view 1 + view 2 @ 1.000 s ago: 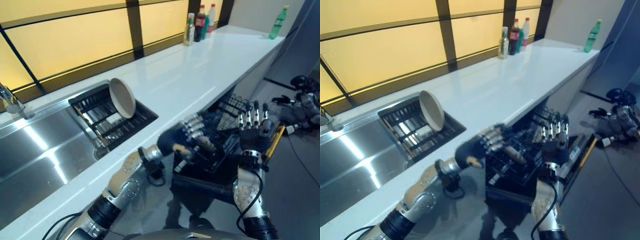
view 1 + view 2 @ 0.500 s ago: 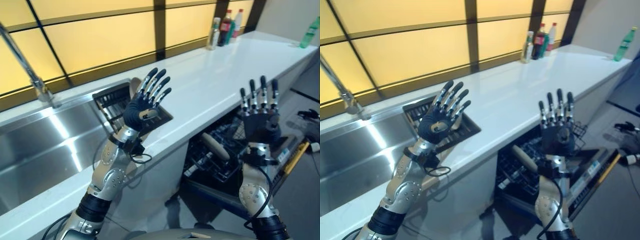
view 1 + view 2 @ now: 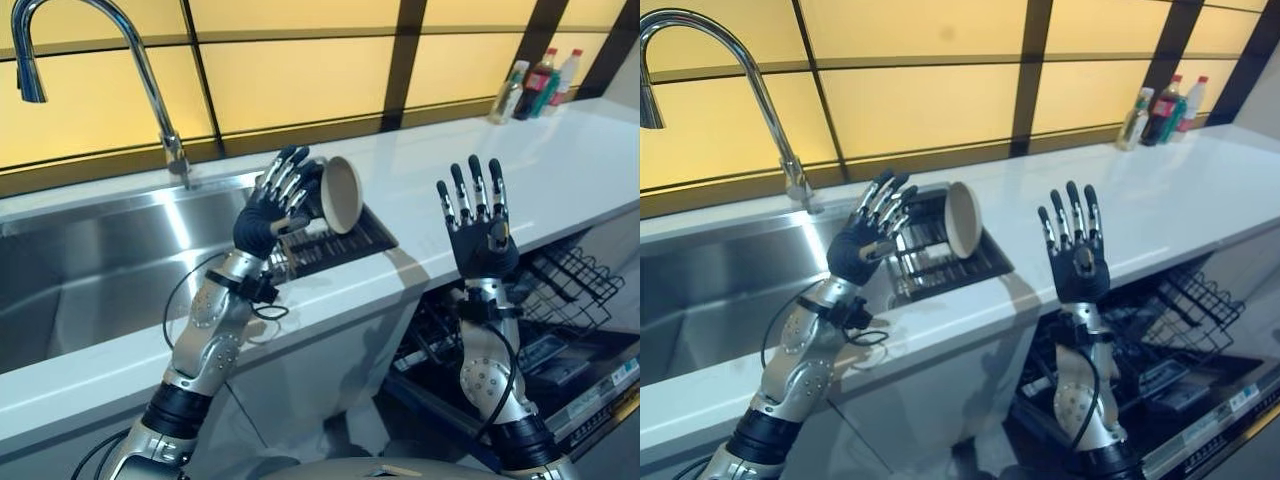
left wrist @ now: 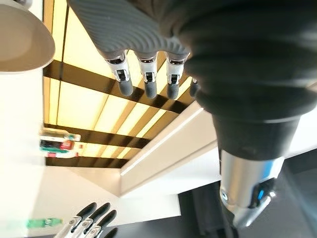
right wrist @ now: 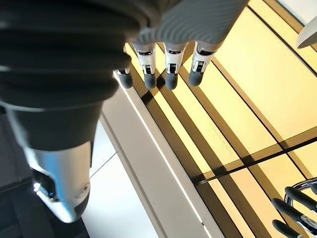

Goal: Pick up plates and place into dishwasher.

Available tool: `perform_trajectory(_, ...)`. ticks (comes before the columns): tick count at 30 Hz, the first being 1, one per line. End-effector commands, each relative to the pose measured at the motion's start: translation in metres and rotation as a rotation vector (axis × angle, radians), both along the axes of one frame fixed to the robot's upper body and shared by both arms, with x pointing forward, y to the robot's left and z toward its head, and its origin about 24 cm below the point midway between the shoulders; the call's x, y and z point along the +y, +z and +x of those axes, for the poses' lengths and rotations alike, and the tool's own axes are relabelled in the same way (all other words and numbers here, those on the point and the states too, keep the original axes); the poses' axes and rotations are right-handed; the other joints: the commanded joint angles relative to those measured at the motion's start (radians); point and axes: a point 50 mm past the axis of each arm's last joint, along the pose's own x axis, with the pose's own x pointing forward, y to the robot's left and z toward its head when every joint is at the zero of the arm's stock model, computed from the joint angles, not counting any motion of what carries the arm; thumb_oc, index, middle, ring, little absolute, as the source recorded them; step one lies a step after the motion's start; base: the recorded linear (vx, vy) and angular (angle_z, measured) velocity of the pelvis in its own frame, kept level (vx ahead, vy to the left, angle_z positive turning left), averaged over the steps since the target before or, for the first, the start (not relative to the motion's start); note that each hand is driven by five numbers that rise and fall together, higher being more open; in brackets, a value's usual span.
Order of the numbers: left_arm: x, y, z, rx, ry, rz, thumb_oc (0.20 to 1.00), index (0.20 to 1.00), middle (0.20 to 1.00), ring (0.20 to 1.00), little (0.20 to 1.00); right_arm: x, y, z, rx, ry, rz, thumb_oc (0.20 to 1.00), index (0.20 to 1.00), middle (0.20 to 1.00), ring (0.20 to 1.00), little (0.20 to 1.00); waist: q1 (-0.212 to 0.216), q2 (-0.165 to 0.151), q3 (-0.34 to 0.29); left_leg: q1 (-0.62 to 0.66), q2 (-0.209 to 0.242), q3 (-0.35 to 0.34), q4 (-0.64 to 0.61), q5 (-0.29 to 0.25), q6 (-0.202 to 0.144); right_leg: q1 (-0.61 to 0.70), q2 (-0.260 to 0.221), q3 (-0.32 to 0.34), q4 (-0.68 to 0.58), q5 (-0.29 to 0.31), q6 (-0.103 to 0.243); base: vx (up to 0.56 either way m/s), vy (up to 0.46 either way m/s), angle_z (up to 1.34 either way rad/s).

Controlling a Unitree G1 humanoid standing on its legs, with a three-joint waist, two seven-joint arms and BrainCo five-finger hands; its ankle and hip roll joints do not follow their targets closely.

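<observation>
While both arms are raised above the white worktop (image 3: 560,190), the left hand (image 3: 268,212) is held up with its fingers (image 3: 290,170) spread and straight, nothing grasped. Just to its right, a beige plate (image 3: 340,194) is seen standing on edge in the dark rack (image 3: 345,238) at the right end of the steel sink (image 3: 90,270). The right hand (image 3: 482,240) is lifted with fingers apart, above the open dishwasher (image 3: 560,330).

We see a long white countertop (image 3: 420,190) under yellow window panels, with a steel sink (image 3: 90,260) and faucet (image 3: 150,90) set into it. A cluster of bottles (image 3: 535,82) stands at its far end.
</observation>
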Motion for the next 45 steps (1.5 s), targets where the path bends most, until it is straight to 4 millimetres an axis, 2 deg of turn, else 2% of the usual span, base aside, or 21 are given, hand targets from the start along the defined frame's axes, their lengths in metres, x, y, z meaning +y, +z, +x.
perform_trajectory(1,-0.002,0.025,0.0,-0.137,0.005,-0.009,1.0,1.0,1.0,1.0,1.0,-0.013,0.028,0.005,-0.125,-0.015,-0.028,1.0,1.0,1.0,1.0,1.0,-0.039,0.009,0.015,0.107,-0.02,0.031,-0.099,-0.082,0.029,-0.053,0.035,0.036,-0.074,0.155,0.034,0.11,-0.086,0.48)
perform_trajectory(4,0.004,0.021,-0.004,-0.126,0.012,0.007,1.0,1.0,1.0,1.0,1.0,-0.02,0.027,0.003,-0.106,-0.036,-0.039,1.0,1.0,1.0,1.0,1.0,-0.035,0.002,0.001,0.107,-0.011,0.032,-0.104,-0.083,0.021,-0.015,0.044,0.042,-0.116,0.124,0.035,0.13,-0.077,0.17)
perform_trajectory(9,0.019,0.019,-0.006,-0.109,0.057,0.012,1.0,1.0,1.0,1.0,1.0,-0.026,0.022,0.0,-0.042,-0.068,-0.055,1.0,1.0,1.0,1.0,1.0,-0.047,0.003,-0.012,0.122,0.018,0.078,-0.111,-0.091,0.017,0.007,0.057,0.025,-0.123,0.084,0.022,0.19,-0.04,-0.02)
perform_trajectory(13,0.018,0.02,-0.007,-0.125,-0.005,-0.026,1.0,1.0,1.0,1.0,1.0,-0.038,0.011,-0.016,-0.01,-0.135,-0.075,1.0,1.0,1.0,1.0,1.0,-0.098,0.004,-0.019,0.114,0.101,0.229,-0.154,-0.047,-0.008,0.019,0.044,-0.037,-0.145,0.07,0.015,0.06,-0.004,0.43)
perform_trajectory(17,0.012,0.025,-0.013,-0.162,-0.06,-0.087,1.0,1.0,1.0,1.0,1.0,-0.044,0.01,-0.023,-0.032,-0.143,-0.068,1.0,1.0,1.0,1.0,1.0,-0.109,0.003,0.001,0.088,0.123,0.223,-0.167,-0.027,-0.023,-0.007,0.022,-0.064,-0.124,0.063,0.021,-0.03,0.005,0.65)
perform_trajectory(24,0.006,0.026,-0.022,-0.173,-0.046,-0.051,1.0,1.0,1.0,1.0,1.0,-0.029,0.003,-0.023,0.0,-0.043,-0.049,1.0,1.0,1.0,1.0,1.0,-0.12,0.003,0.01,0.115,0.128,0.259,-0.163,-0.036,-0.022,-0.018,0.016,-0.053,-0.113,0.066,0.034,0.09,0.014,0.09)
perform_trajectory(31,-0.005,0.036,-0.009,-0.168,-0.049,0.031,1.0,1.0,1.0,1.0,1.0,-0.018,0.01,-0.015,-0.018,0.006,-0.052,1.0,1.0,1.0,1.0,1.0,-0.124,-0.001,0.033,0.094,0.136,0.257,-0.13,-0.039,-0.025,-0.053,0.021,-0.049,-0.073,0.057,0.04,0.05,-0.027,-0.02)
perform_trajectory(34,-0.004,0.041,-0.002,-0.173,-0.027,0.073,1.0,1.0,1.0,1.0,1.0,-0.016,0.012,-0.013,-0.011,0.021,-0.064,1.0,1.0,1.0,1.0,1.0,-0.13,0.0,0.044,0.081,0.141,0.257,-0.11,-0.041,-0.026,-0.072,0.023,-0.045,-0.048,0.052,0.042,0.07,-0.028,0.0)
perform_trajectory(45,0.009,0.057,0.006,-0.246,0.061,0.073,1.0,1.0,1.0,1.0,1.0,-0.031,0.007,-0.013,0.011,0.0,-0.077,1.0,1.0,1.0,1.0,1.0,-0.152,0.001,0.114,-0.022,0.155,0.246,-0.046,-0.013,-0.04,-0.152,0.041,-0.038,0.023,0.04,0.021,0.0,0.0,-0.01)
